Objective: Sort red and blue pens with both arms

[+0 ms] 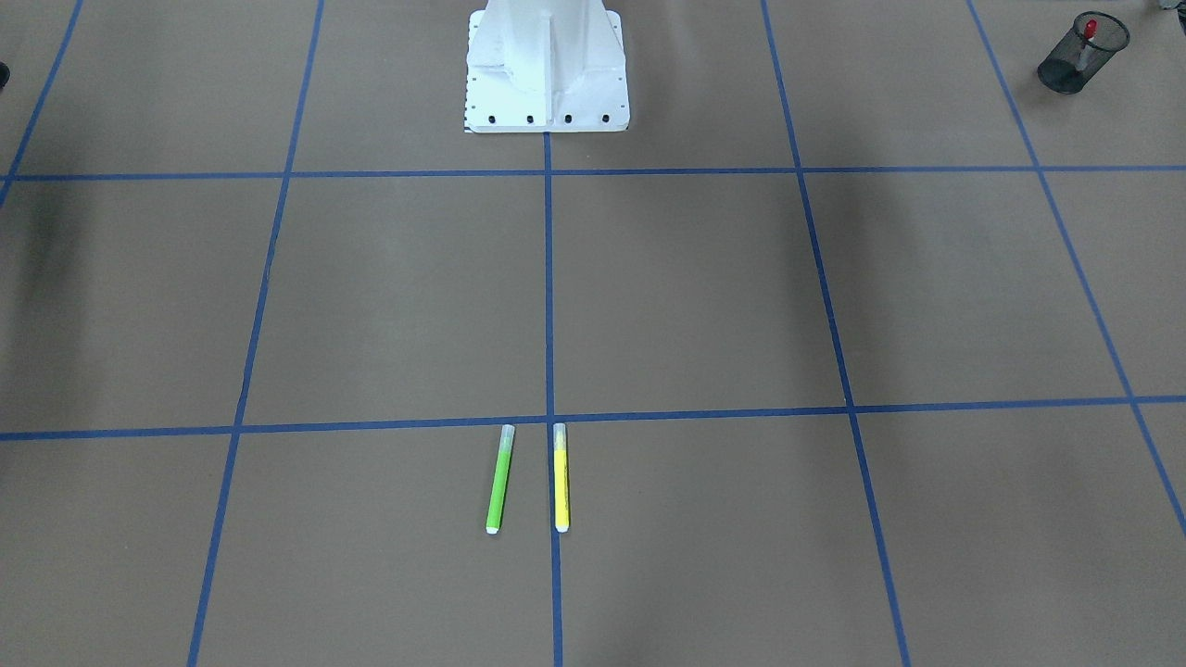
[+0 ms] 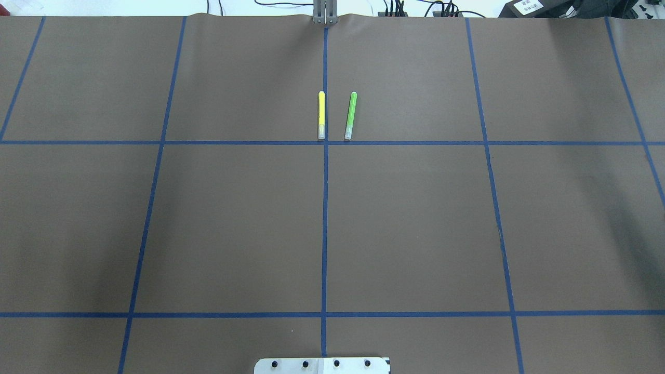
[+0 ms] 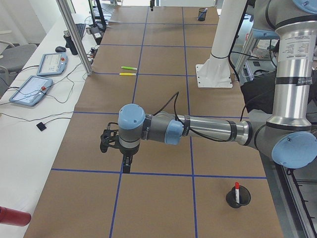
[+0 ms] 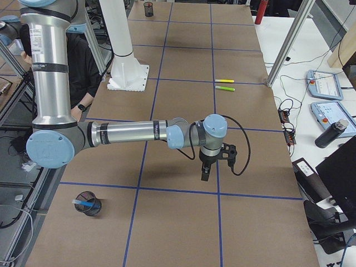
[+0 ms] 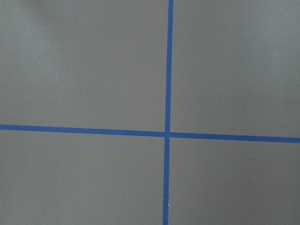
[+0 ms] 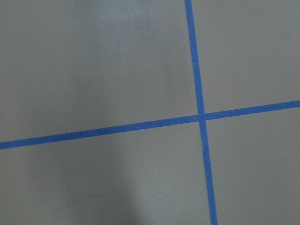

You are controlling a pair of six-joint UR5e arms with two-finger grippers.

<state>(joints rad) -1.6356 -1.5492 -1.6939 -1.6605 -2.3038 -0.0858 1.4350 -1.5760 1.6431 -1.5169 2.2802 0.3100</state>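
The red pen [image 1: 1091, 32] stands upright in a black mesh cup [image 1: 1079, 57] at the table's end on the robot's left; the left side view shows the red pen [image 3: 237, 191] in that cup [image 3: 238, 199] too. The blue pen [image 4: 90, 206] lies inside another mesh cup [image 4: 87, 203] at the opposite end. My left gripper [image 3: 127, 166] points down over a tape crossing, away from its cup. My right gripper [image 4: 204, 175] hangs likewise over a tape line. Both show only in side views, so I cannot tell whether they are open or shut. Both wrist views show only taped table.
A green marker [image 2: 350, 115] and a yellow marker [image 2: 321, 115] lie side by side at the table's far middle. The white pedestal base [image 1: 547, 79] stands on the robot's side. Tablets [image 3: 30, 90] and cables lie beside the table. A seated person [image 4: 83, 67] is behind the robot.
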